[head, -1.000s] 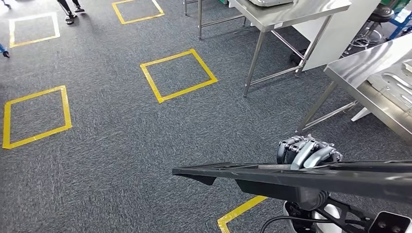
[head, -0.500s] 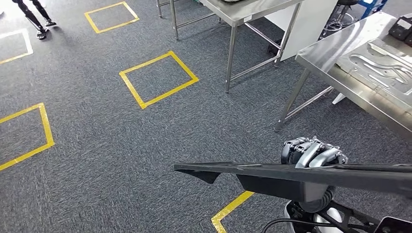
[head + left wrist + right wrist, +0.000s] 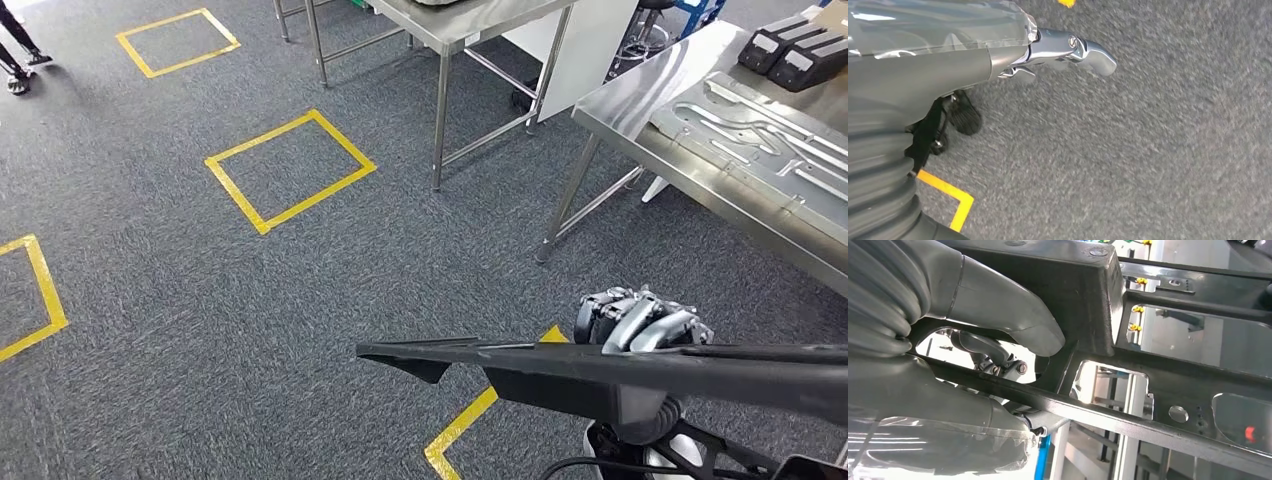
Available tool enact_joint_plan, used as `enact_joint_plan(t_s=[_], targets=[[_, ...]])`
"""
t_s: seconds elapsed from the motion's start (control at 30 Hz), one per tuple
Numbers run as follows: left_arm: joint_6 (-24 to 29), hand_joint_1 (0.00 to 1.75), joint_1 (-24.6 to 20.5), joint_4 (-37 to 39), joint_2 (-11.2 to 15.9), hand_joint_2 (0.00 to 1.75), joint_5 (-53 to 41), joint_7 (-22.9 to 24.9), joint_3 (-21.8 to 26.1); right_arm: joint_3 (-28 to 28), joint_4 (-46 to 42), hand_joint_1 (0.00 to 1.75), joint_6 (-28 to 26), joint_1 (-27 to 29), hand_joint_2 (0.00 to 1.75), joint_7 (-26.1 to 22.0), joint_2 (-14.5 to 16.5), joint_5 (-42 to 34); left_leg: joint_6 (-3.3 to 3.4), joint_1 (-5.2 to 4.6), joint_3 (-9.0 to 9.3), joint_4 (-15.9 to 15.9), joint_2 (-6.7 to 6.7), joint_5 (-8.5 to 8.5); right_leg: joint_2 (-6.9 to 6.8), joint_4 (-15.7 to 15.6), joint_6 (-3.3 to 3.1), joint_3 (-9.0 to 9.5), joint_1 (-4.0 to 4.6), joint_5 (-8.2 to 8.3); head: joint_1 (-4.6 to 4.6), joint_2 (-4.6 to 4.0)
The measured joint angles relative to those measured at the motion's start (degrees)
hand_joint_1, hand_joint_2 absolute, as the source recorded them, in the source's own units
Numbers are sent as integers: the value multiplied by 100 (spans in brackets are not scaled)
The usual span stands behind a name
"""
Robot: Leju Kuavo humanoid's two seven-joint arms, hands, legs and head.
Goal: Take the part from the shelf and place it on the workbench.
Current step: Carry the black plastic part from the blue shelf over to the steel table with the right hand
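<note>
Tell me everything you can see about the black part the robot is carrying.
The black part is a long, flat, matte frame, plastic or painted metal by its look. It lies roughly level across the lower head view, tapering to a point on the left and running off the right edge. The right wrist view shows open cutouts, ribs, small round holes and a boxy block on it. The right hand grips it, fingers over its top edge and thumb pressed against the block. It hangs above the carpet, short of the workbench.

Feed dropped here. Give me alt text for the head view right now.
The right hand grips a long black part held flat above grey carpet marked with yellow tape squares. A steel workbench stands ahead to the right.
</note>
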Motion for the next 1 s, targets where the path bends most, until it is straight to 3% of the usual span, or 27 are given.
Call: enact_joint_plan(t_s=[0.07,0.1,0.13,0.17,0.23,0.33,0.4,0.43,0.5,0.53,0.57,0.6,0.63,0.67,0.73,0.8,0.87,0.93,1.0], targets=[[-15,0,18,0,-2,175,0,0,0,111,-33,175,-230,29,175,0,-5,-11,0,-15,3,5,160,-15,-104,418,11,-197,-15,-74,0,0],[-23,0,26,0,-7,175,0,-1,0,173,-66,175,-372,50,175,0,-8,-30,-4,-23,12,7,257,-27,-189,427,5,-188,-19,-19,0,0],[-31,0,35,1,-13,175,0,-2,0,233,-107,175,-521,72,175,1,-11,-59,-13,-34,28,10,361,-42,-322,310,-14,-111,-15,67,0,0],[-32,0,35,1,-19,175,0,-5,0,243,-141,175,-573,80,175,1,-11,-92,-29,-47,43,14,399,-56,-433,-78,-45,90,8,194,0,0],[-32,0,37,1,-30,175,0,-13,0,260,-183,175,-620,89,175,1,-11,-134,-71,-72,62,22,460,-80,-567,-476,-97,286,50,276,0,0],[-33,0,27,1,-42,175,0,-33,2,284,-199,175,-628,108,175,1,-12,-165,-147,-84,86,14,582,-99,-423,-502,-145,261,61,287,0,0],[-36,0,9,1,-51,175,0,-61,3,290,-207,175,-624,108,175,1,-13,-194,-208,-70,61,127,488,-201,-318,-538,-197,272,27,321,-1,0],[-38,0,6,1,-53,175,-2,-75,3,297,-210,175,-621,100,175,1,-13,-212,-234,-60,-22,330,366,-335,-271,-556,-223,282,5,337,-1,0],[-33,0,17,1,-57,175,-2,-93,9,311,-213,175,-613,86,175,1,-11,-241,-269,-42,-359,1064,128,-711,-169,-558,-252,280,-6,344,-1,0],[-29,0,26,1,-61,175,-3,-94,14,316,-212,175,-610,87,175,1,-11,-247,-279,-38,-537,1432,86,-848,-107,-554,-257,279,-6,344,0,0],[-24,0,34,1,-65,175,-2,-94,21,320,-211,175,-608,89,175,1,-11,-245,-285,-36,-651,1650,70,-883,-41,-550,-259,280,-5,342,0,0],[-21,0,41,1,-69,175,-1,-93,28,329,-212,175,-609,91,175,1,-11,-232,-285,-34,-660,1640,65,-796,27,-543,-257,285,-5,341,0,0],[-20,0,45,1,-72,175,-1,-92,35,346,-213,175,-612,93,175,1,-11,-209,-278,-29,-558,1392,49,-607,94,-534,-250,293,-7,336,0,0],[-19,0,47,1,-73,175,0,-92,40,376,-215,175,-621,93,175,1,-11,-176,-270,-21,-385,992,-15,-373,155,-522,-238,299,-10,328,0,0],[-20,0,45,1,-73,175,-7,-89,51,460,-216,175,-641,94,175,1,-11,-110,-237,-6,-84,302,-249,-107,267,-480,-190,275,-4,311,-1,0],[-21,0,42,2,-75,175,-23,-86,61,530,-218,175,-657,98,175,1,-12,-77,-191,-12,-3,98,-361,-95,365,-459,-126,230,-9,317,-1,0],[-20,0,33,3,-83,175,-20,-84,69,569,-224,175,-668,106,175,1,-13,-66,-131,-7,7,72,-259,-74,417,-451,-66,208,-17,319,0,0],[-21,0,25,4,-96,175,4,-83,78,592,-235,175,-682,103,175,1,-13,-61,-53,16,24,31,-137,-52,226,-208,-12,98,-3,151,0,0],[-23,0,39,5,-103,175,15,-83,89,606,-241,175,-690,99,175,1,-13,-57,-1,11,29,14,0,-52,-55,491,35,-237,-11,-221,0,0]])
